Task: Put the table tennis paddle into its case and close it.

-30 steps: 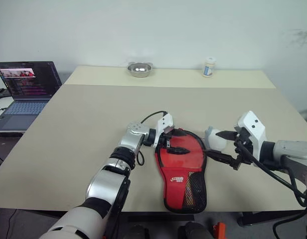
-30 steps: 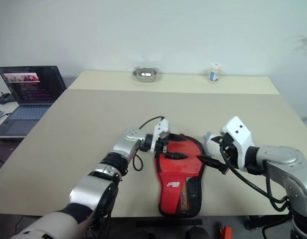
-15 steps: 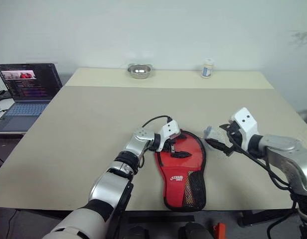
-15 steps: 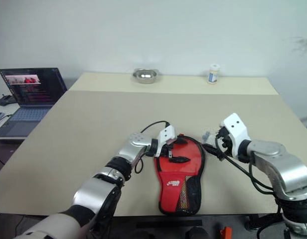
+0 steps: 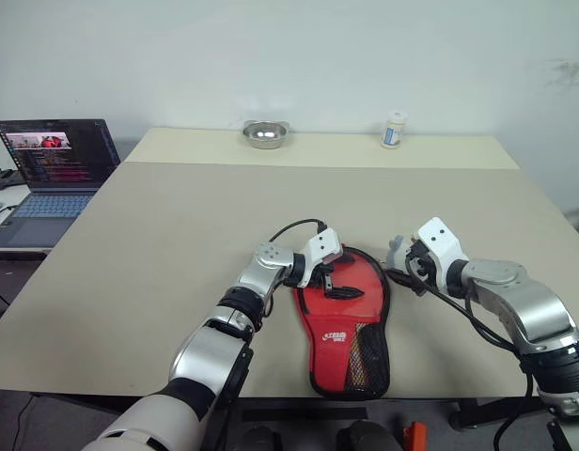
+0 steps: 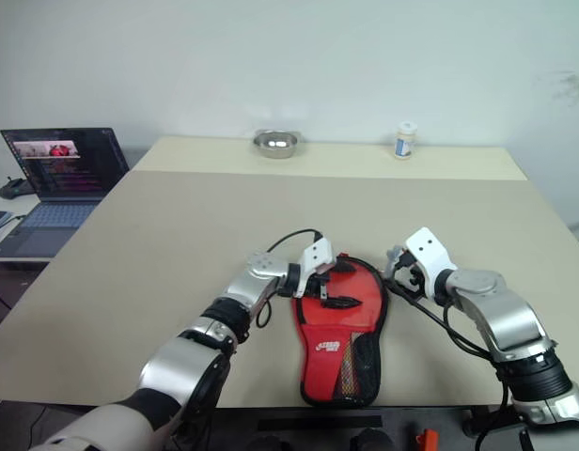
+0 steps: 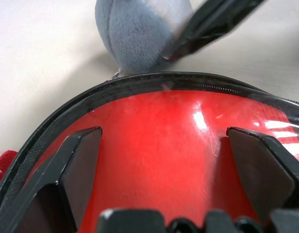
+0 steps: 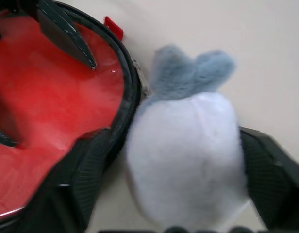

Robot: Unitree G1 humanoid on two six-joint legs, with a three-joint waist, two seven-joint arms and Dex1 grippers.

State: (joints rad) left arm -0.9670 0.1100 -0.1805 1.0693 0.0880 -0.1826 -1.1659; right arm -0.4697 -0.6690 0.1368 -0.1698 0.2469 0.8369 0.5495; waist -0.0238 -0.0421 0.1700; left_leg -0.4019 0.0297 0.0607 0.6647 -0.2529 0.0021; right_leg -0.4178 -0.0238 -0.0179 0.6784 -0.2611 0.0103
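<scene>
Now the case [image 5: 344, 310] lies flat near the front edge of the bench [image 5: 177, 216], red side up, round end away from me, mesh pocket toward me. I take the glossy red under my left hand [image 5: 335, 280] for the table tennis paddle [image 7: 159, 145], already lying inside the black zipper rim. My left hand hangs open over that round end, fingers spread above the red face. My right hand [image 5: 407, 268] sits just beside the rim, its fingers either side of a small grey-and-white plush charm [image 8: 186, 141] that seems tied to the zipper; whether they grip it I cannot tell. I judge the pouch soft and floppy, the paddle stiff and light. The charm looks the best hold for closing, while my left hand pins the fabric.
</scene>
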